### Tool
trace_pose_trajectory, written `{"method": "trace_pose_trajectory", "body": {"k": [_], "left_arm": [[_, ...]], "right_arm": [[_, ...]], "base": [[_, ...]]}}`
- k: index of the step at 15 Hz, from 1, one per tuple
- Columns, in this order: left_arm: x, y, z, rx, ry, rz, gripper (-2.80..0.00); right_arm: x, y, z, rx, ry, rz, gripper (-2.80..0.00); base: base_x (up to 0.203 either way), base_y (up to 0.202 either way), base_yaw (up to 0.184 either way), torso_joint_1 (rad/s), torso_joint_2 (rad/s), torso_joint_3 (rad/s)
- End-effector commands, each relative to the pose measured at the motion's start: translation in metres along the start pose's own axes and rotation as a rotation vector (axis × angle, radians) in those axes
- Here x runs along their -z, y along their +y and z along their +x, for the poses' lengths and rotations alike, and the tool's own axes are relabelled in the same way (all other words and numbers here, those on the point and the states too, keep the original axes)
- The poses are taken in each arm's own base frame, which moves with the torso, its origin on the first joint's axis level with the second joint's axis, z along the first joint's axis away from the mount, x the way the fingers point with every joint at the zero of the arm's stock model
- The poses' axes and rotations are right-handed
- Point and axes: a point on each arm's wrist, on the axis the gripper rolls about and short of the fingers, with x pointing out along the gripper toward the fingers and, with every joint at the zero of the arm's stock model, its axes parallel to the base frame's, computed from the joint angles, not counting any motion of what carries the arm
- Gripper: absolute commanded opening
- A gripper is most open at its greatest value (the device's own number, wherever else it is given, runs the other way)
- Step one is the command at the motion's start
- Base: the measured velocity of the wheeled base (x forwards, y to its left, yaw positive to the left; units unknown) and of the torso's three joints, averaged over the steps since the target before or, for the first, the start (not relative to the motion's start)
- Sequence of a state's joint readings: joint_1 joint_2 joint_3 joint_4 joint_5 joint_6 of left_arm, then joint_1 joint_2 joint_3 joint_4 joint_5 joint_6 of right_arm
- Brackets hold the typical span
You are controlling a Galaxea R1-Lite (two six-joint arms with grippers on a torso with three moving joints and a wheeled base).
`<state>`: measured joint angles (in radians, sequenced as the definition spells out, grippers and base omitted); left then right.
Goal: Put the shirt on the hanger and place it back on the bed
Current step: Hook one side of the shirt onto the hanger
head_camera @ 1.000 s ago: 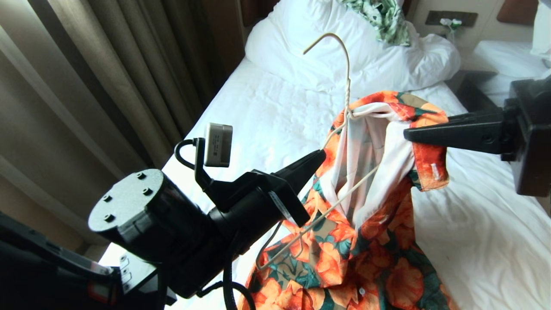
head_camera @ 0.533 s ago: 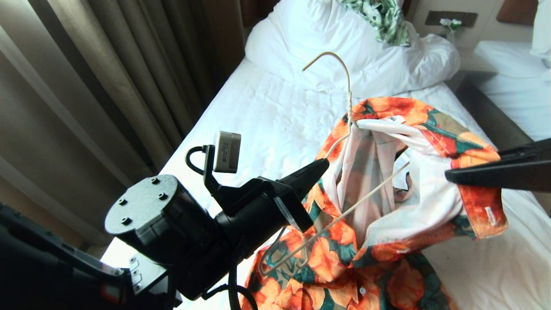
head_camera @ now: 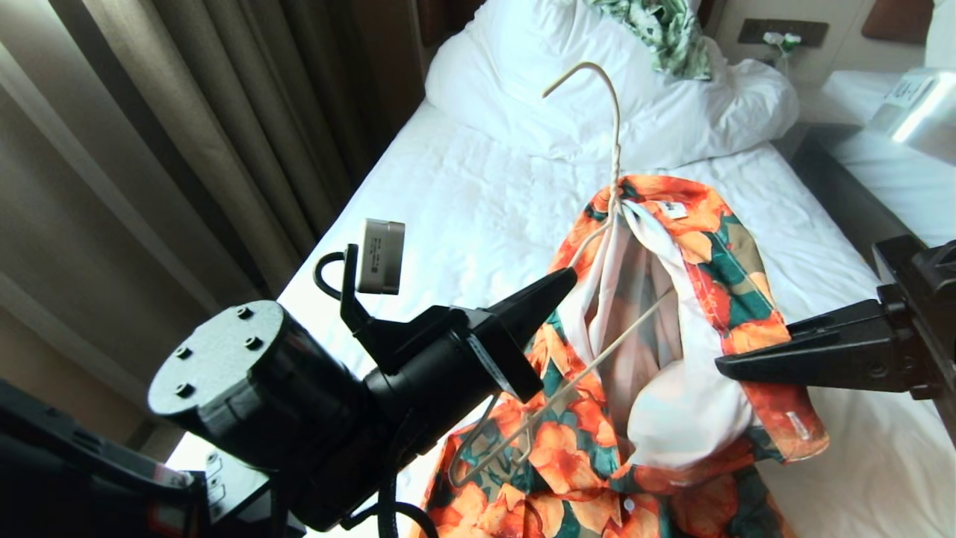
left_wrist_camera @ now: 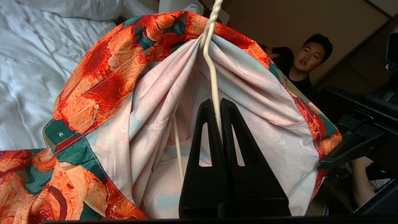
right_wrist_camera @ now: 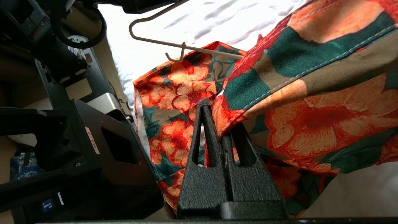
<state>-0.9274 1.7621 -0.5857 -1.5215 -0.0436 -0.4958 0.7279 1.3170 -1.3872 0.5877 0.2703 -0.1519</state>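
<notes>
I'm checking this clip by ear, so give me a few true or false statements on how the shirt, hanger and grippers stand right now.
1. The left gripper is shut on the hanger. True.
2. The right gripper hangs open, clear of the shirt. False: it is shut on the shirt's edge.
3. The hanger lies flat on the bed. False: it is held up, hook on top.
4. A green-and-white cloth lies on the pillow. True.

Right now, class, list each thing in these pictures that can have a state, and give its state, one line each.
left gripper: shut on the hanger's wire.
right gripper: shut on the shirt's edge.
hanger: held up, hook uppermost, one shoulder inside the shirt.
shirt: partly on the hanger, unbuttoned, lower part on the bed.
bed: sheet wrinkled.
green-and-white cloth: crumpled by the pillow.
</notes>
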Motion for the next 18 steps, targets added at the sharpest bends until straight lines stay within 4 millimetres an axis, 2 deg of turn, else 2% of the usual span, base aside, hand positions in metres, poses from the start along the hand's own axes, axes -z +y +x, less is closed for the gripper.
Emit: {"method": "trace_pose_trajectory", "body": {"k": [1,6,12,15,18], "left_arm": [[-0.003,-0.002,-0.001,0.009,-0.013,-0.004,-2.80],[-0.005,-0.003,-0.003,0.013,-0.017,-0.005,-2.80],[0.004,0.000,-0.011,0.035,0.053,-0.041,-2.80],[-0.002,-0.004,-0.012,0.046,0.033,-0.041,-2.80],[-0.010,-0.007,-0.007,0.067,-0.001,-0.039,-2.80]], "right_arm": [[0.001,-0.001,0.005,-0.003,0.017,0.004,-2.80],[0.000,-0.002,0.009,-0.004,0.021,-0.039,-2.80],[-0.001,-0.008,0.004,0.035,-0.028,-0.105,-2.80],[0.001,-0.010,0.009,0.038,-0.015,-0.108,-2.80],[-0.006,-0.012,0.008,0.054,-0.082,-0.128,-2.80]], "base": [[0.000,0.000,0.000,0.000,0.00,0.000],[0.000,0.000,0.000,0.000,0.00,0.000],[0.000,0.000,0.000,0.000,0.00,0.000],[0.000,0.000,0.000,0.000,0.00,0.000],[0.000,0.000,0.000,0.000,0.00,0.000]]}}
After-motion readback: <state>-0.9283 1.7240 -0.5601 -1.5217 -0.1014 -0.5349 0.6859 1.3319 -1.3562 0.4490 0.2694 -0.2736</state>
